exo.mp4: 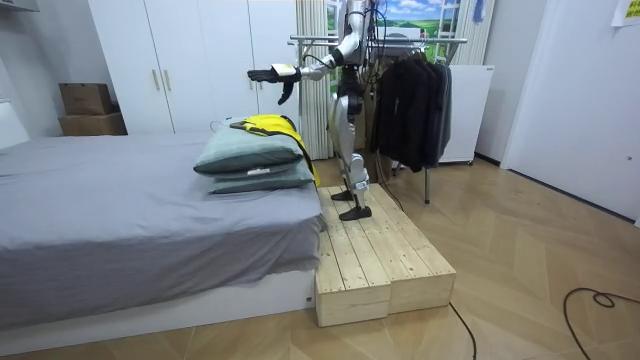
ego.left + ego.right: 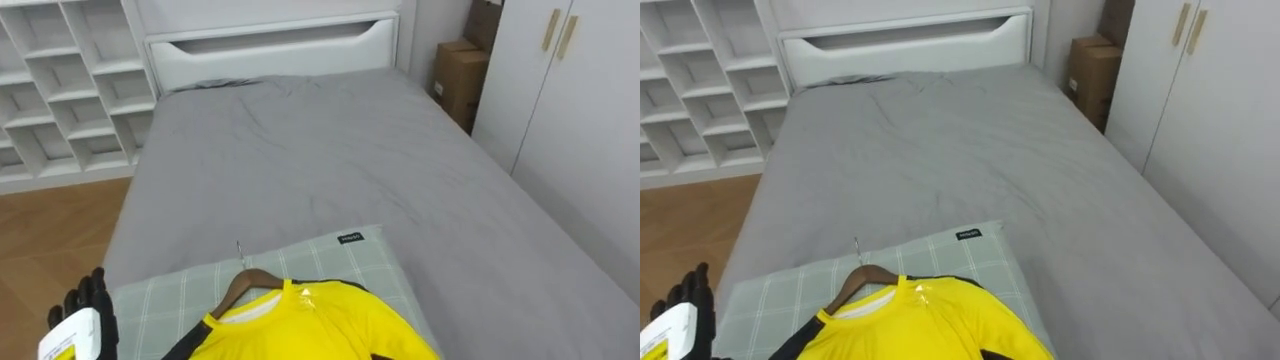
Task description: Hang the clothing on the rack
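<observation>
A yellow shirt point(image 2: 320, 325) with black trim lies on a wooden hanger point(image 2: 245, 282), whose metal hook point(image 2: 240, 250) points toward the headboard. Both rest on a green checked pillow point(image 2: 340, 262) at the near end of the bed; the room view shows the yellow shirt point(image 1: 265, 124) on top of stacked pillows point(image 1: 250, 155). My left hand point(image 2: 88, 305) is raised at the lower left, beside the pillow and apart from the shirt, with relaxed fingers and nothing in it. In the room view my left hand point(image 1: 283, 80) reaches out over the pillows. I stand on a wooden platform point(image 1: 375, 250) at the bed's foot.
The grey bed point(image 2: 330, 150) stretches ahead to a white headboard point(image 2: 270, 45). White cubby shelves point(image 2: 60, 90) stand on the left, with cardboard boxes point(image 2: 460, 75) and a white wardrobe point(image 2: 570, 100) on the right. A clothes rack point(image 1: 410, 100) of dark garments is behind me.
</observation>
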